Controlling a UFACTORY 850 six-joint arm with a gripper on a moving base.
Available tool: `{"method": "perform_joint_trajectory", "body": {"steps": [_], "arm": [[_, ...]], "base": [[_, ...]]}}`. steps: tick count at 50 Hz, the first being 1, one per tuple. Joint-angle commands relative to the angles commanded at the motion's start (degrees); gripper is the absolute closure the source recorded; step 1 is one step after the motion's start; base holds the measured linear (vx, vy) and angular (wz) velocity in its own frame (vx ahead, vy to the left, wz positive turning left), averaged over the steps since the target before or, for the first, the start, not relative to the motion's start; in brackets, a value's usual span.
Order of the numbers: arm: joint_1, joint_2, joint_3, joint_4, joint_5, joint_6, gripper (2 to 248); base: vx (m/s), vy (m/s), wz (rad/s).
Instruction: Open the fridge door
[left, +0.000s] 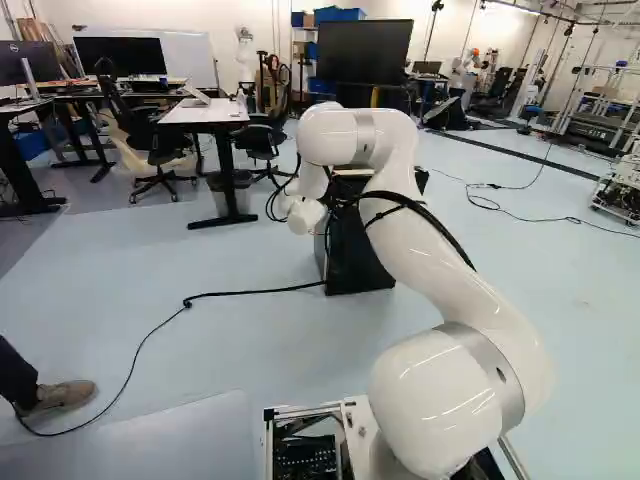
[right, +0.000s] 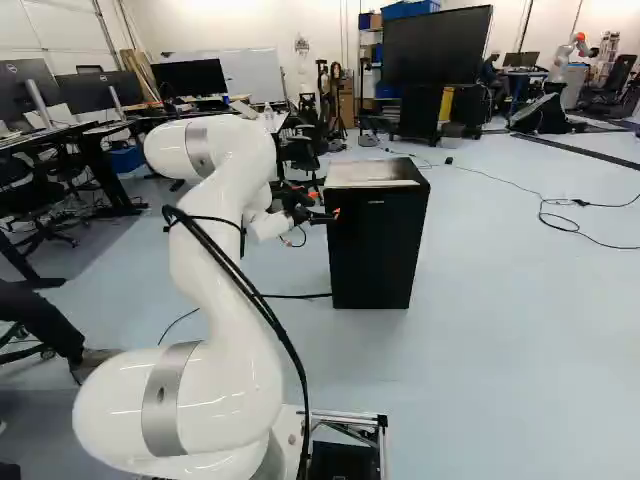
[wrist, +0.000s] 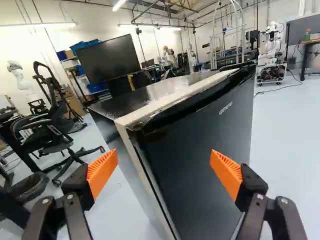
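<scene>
Bright room here! Ceiling strip lights (wrist: 119, 5) glow high beyond the fridge (wrist: 200, 145), pale sheen spreads across its top, white highlights gleam on the arm (right: 222, 290) nearer the base cameras, and distant background behind the fridge looks soft.

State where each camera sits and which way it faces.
Left base view: behind the arm, to its left, facing ahead and slightly down toward the fridge; the arm fills the right.
Right base view: behind the arm, to its right, facing likewise; arm at left, gripper by the fridge.
Wrist view: looking along the gripper at the fridge's top and door; open fingers with orange pads show.
All share the fridge and large dark screen.
</scene>
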Motion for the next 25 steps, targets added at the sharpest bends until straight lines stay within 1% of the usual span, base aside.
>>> {"method": "perform_joint_trajectory", "body": {"steps": [17, 25], "arm": [[-0.7, -0.3, -0.6, 1.9, 1.4, 0.0, 3], [-0.8, -0.4, -0.6, 2.3, 1.6, 0.0, 3]], "base": [[0.000, 0.000, 0.000], [0.000, 0.000, 0.000]]}}
